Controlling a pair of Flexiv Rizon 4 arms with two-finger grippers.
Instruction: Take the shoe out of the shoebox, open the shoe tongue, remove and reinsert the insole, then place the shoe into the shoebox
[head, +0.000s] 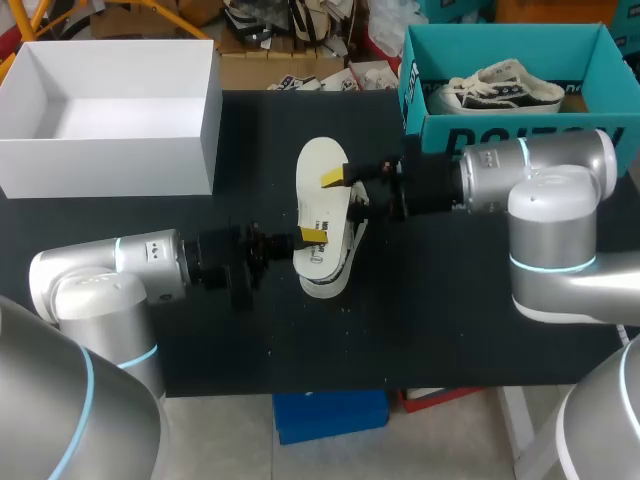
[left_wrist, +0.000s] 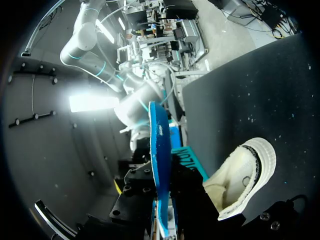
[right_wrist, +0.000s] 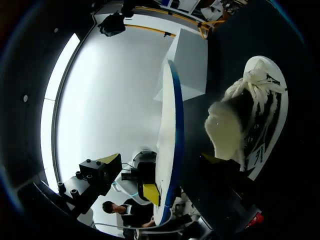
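Left claw (head: 312, 236) is clamping the insole's (head: 322, 168) near end, holding it flat over the shoe (head: 335, 268) at mid-worktop (head: 450, 320), long axis running near-to-far, broad end pointing at the far edge. Right claw (head: 335, 180) is straddling the insole, fingers spread and not touching it. White box (head: 110, 150) and teal box (head: 500, 130) are sitting well apart at the far corners.

Two shoes (head: 326, 281) (head: 505, 88), two boxes (head: 100, 165) (head: 414, 85), one insole (head: 320, 170)
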